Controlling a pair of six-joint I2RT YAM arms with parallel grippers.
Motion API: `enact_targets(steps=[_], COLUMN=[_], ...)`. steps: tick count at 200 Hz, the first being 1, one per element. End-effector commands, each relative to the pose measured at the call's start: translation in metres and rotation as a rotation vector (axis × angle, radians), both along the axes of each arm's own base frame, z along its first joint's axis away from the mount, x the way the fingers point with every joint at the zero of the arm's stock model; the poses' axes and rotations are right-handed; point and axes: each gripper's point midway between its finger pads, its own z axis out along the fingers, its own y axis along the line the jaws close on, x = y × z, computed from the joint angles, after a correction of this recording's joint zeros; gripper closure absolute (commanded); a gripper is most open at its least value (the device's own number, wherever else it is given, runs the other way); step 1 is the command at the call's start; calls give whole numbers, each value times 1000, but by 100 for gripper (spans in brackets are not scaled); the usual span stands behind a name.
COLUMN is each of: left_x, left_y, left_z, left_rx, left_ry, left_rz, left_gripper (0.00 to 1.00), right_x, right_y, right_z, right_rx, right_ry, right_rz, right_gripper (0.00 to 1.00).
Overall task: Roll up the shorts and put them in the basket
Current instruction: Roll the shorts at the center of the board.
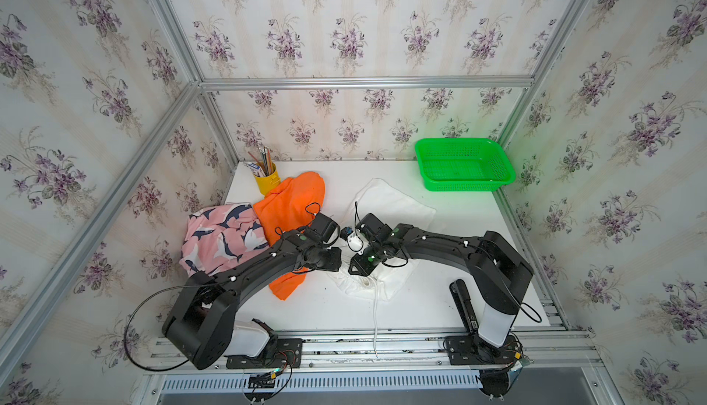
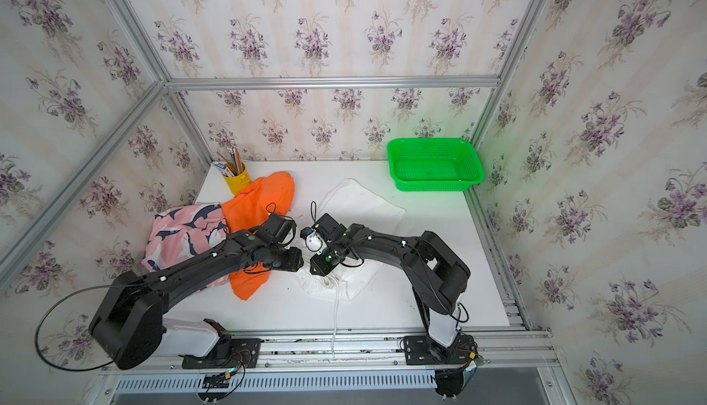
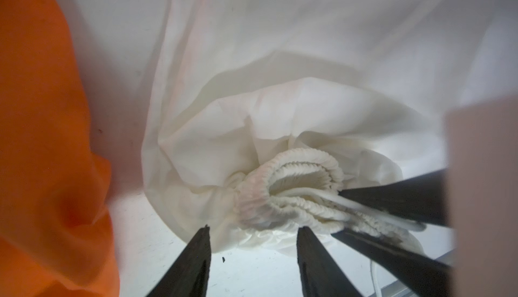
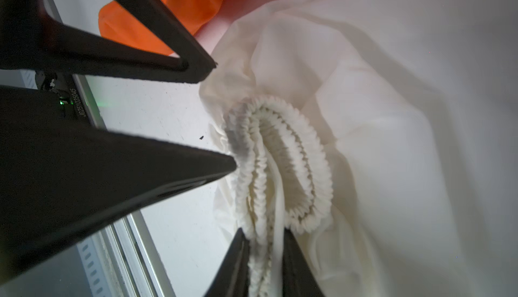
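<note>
Waistband [image 4: 294, 155] of the white shorts [image 4: 406, 113] is clamped in my right hand [image 4: 265, 232]. My left hand [image 3: 255, 228] stands apart, one fingertip [image 4: 213, 166] at that same bunch.

Plain white shorts [image 1: 390, 204], orange shorts [image 1: 294, 200], pink shark-print shorts [image 1: 218, 238], green basket [image 1: 465, 186], yellow cup [image 1: 267, 184], violet-flowered wallpaper [image 1: 344, 39]

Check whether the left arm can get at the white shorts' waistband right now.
Probably yes. The left pincer is open with its tips at the bunched waistband of the white shorts, nothing between; the right pincer, shut on the same waistband, crowds one side.
</note>
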Motion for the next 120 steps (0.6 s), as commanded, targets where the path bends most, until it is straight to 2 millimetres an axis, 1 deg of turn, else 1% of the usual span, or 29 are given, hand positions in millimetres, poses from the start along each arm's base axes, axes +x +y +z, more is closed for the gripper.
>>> enact_targets(steps=[1, 18, 44, 62, 67, 69, 74, 89, 108, 120], left_x=[-10, -20, -36, -43, -44, -45, -46, -47, -43, -40], left_y=[11, 15, 19, 22, 22, 22, 22, 20, 17, 13], left_z=[4, 7, 7, 1, 1, 1, 0, 0, 4, 6], left_rx=[6, -17, -45, -52, -57, -61, -66, -76, -78, -80], left_ry=[-1, -1, 8, 17, 18, 18, 20, 20, 9, 3], left_rz=[45, 69, 70, 82, 86, 87, 87, 84, 78, 68], left_gripper=[46, 46, 46, 46, 46, 43, 41, 39, 36, 34], right_x=[3, 1, -19, -35, -38, -40, -42, -47, -48, -45], right_y=[1, 4, 14, 18, 19, 19, 20, 20, 19, 19], right_z=[2, 9, 27, 33, 32, 31, 29, 15, -6, -15], right_rx=[2, 22, 117, 173, 181, 184, 187, 176, 139, 117], right_ry=[2, 30, 128, 209, 232, 242, 259, 304, 340, 340], right_rz=[-31, -51, -20, 21, 30, 33, 37, 40, 27, 9], right_gripper=[96, 100, 100, 100, 100, 100, 100, 100, 100, 100])
